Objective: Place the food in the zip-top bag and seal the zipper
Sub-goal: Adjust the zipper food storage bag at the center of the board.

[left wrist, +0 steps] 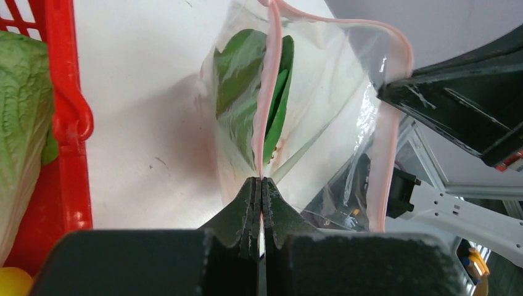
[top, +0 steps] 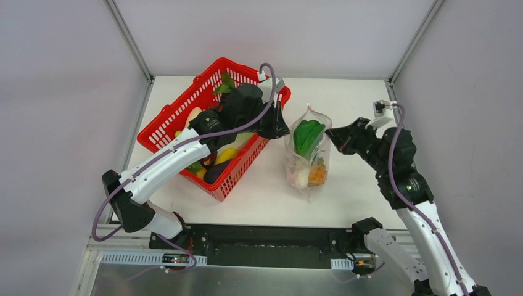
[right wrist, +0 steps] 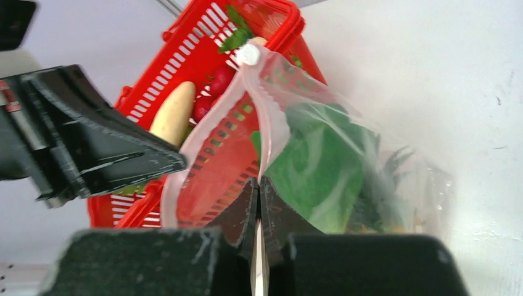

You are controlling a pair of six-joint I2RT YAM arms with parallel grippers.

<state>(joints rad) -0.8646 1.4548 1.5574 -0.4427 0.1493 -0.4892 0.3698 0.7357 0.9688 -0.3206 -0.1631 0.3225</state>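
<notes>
Frankly, my hold was thin: left gripper (left wrist: 259, 188) and right gripper (right wrist: 259, 185) were each clenched on the zipper (left wrist: 269, 74) at opposite ends, and the bag (top: 308, 161) gaped between them. It stood near the middle of the table (top: 370, 92), just right of the basket (top: 242, 171), with the leaf (top: 306, 135) and pineapple (top: 317, 174) inside. Pulled unevenly, I judged, the strip could slip free and the bag slump, or the tracks meet crooked. An eggplant (top: 216, 172) lay in the basket beside my left arm (top: 179, 154), which reached across it.
</notes>
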